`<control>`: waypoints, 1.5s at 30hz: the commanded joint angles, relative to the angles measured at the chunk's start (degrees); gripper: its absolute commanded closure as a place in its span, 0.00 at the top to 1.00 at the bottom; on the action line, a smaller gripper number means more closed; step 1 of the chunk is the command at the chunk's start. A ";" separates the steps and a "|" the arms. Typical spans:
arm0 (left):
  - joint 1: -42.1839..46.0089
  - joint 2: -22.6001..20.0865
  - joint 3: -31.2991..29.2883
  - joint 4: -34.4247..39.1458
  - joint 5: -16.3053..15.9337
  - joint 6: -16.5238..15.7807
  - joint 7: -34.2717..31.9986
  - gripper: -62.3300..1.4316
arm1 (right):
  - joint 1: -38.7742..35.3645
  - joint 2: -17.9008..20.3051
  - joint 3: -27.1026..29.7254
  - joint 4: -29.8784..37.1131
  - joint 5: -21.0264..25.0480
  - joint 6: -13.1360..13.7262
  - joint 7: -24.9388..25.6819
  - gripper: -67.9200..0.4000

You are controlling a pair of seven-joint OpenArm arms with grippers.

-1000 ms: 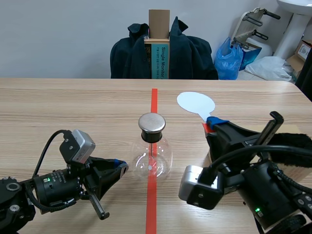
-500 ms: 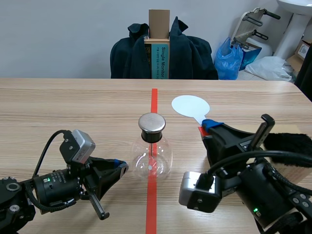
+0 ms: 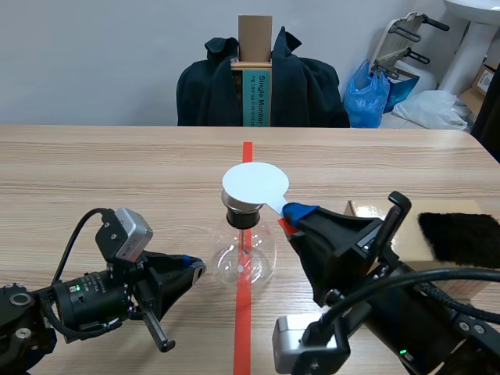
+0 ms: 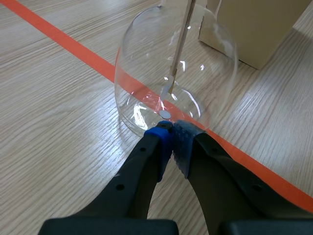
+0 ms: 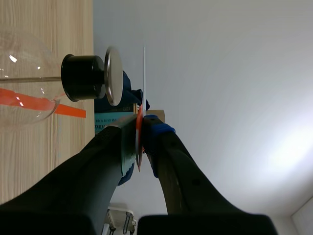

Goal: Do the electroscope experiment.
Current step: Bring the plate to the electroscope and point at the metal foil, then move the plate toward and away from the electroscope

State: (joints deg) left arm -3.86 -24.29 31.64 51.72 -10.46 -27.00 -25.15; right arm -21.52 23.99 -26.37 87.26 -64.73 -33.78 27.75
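Two grippers: left gripper (image 3: 194, 269) pinched closed, empty, at 8 o'clock of round clear glass flask (image 3: 244, 262); right gripper (image 3: 291, 214) at 2 o'clock clamps thin flat white paddle (image 3: 255, 183), just above shiny metal cap (image 3: 237, 207).

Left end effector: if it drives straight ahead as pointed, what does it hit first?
The glass flask: the shut left end effector points at its lower wall, tips almost touching, though contact is unclear.

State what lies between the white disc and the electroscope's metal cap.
Nothing: the right wrist view shows a bare gap between the white disc and the metal cap; they do not touch.
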 commanded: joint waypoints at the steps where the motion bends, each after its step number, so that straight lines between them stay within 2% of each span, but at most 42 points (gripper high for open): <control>1: -0.92 -0.17 -0.04 1.09 -0.42 -0.09 -0.81 0.07 | 0.59 0.31 0.52 0.92 0.17 -0.63 0.57 0.02; 13: -0.92 -0.17 -0.04 1.09 -0.42 -0.09 -0.83 0.07 | 0.59 0.31 0.52 0.92 -2.05 -0.44 1.81 0.02; 22: -0.92 -0.17 -0.04 1.09 -0.42 -0.09 -0.83 0.07 | 0.72 0.31 0.59 0.92 -3.08 -0.46 0.94 0.02; 30: -0.92 -0.17 -0.04 1.09 -0.42 -0.09 -0.85 0.07 | 1.84 0.31 0.59 0.90 -3.10 -0.35 -4.00 0.02; 36: -0.92 -0.17 -0.04 1.09 -0.42 -0.09 -0.85 0.07 | 2.08 0.31 0.61 0.83 -3.23 2.45 -10.14 0.02; 45: -0.92 -0.17 -0.04 1.09 -0.42 -0.09 -0.87 0.07 | 2.64 0.31 1.14 0.61 -3.23 2.56 -16.11 0.02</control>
State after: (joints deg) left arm -3.86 -24.29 31.64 51.72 -10.46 -26.98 -25.15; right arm -19.84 23.99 -26.22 87.26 -68.12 -30.63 11.77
